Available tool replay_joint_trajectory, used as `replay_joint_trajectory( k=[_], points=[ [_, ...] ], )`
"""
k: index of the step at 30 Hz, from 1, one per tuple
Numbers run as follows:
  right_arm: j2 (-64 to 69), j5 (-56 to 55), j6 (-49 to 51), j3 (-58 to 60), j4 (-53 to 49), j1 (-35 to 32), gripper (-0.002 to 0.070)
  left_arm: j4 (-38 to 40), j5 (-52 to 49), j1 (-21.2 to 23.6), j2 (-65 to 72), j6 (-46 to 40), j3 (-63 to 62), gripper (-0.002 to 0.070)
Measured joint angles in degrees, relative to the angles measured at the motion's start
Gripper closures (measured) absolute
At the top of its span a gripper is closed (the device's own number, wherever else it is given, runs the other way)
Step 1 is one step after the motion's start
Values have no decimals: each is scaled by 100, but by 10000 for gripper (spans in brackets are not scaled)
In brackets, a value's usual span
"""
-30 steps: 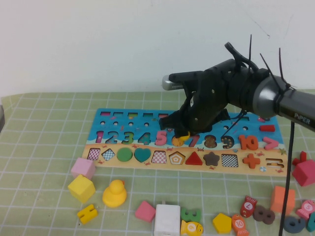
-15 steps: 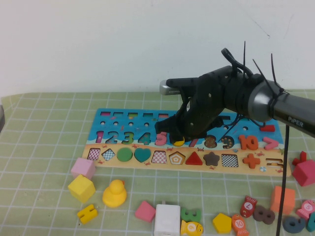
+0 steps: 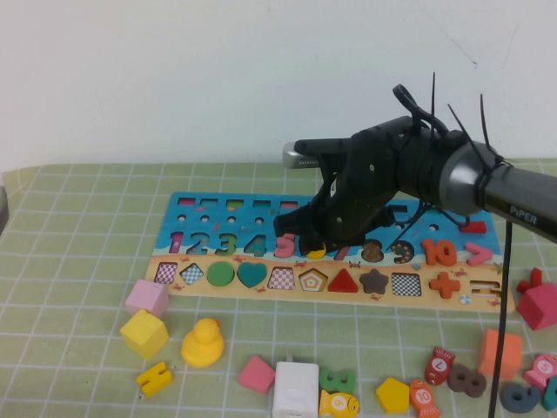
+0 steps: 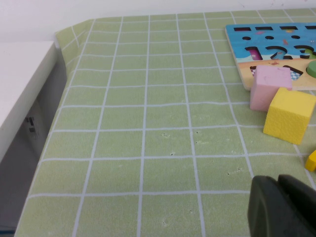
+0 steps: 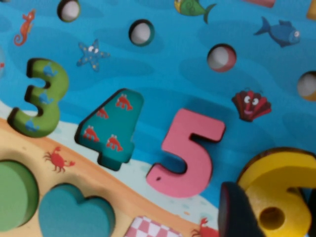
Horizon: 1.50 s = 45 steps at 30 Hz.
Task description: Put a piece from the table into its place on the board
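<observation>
The blue number board (image 3: 187, 220) lies across the middle of the table. My right gripper (image 3: 317, 247) is shut on a yellow number 6 (image 3: 316, 252) and holds it low over the board, just right of the pink 5 (image 3: 285, 244). In the right wrist view the yellow 6 (image 5: 281, 190) sits between my dark fingers (image 5: 237, 212), beside the pink 5 (image 5: 190, 153) and the teal 4 (image 5: 111, 129). Whether the 6 touches the board is hidden. My left gripper (image 4: 284, 207) is shut and empty, well above the mat at the table's left.
Loose pieces lie in front of the board: a pink cube (image 3: 146, 298), a yellow cube (image 3: 144, 333), a yellow duck (image 3: 203, 342), a white block (image 3: 296, 388), an orange block (image 3: 499, 352), a red piece (image 3: 540, 303) and several small numbers at the front right.
My right gripper has moved a little left and lower with the yellow 6, closer to the pink 5. It has stayed still over the last half second.
</observation>
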<state>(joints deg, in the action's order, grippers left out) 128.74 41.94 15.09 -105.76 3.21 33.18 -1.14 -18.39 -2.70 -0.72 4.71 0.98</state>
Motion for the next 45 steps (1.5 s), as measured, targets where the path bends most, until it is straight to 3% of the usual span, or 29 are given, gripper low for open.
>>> replay_joint_trajectory(
  k=[3,10,19,22,27,30,45],
  points=[
    [0,11,48,0,0,0,371,0,0,0,0,0,0,677],
    [0,23,198,-53,96,10,191,0,0,0,0,0,0,677],
    [14,713,232,-925,-1,10,169,0,0,0,0,0,0,677],
    [14,834,159,-1149,-51,10,239,0,0,0,0,0,0,677],
    [120,892,97,-1204,-177,10,549,0,0,0,0,0,0,677],
    [339,872,97,-1204,-204,10,638,0,0,0,0,0,0,677],
    [579,849,-139,-1251,-227,10,677,0,0,0,0,0,0,677]
  ],
)
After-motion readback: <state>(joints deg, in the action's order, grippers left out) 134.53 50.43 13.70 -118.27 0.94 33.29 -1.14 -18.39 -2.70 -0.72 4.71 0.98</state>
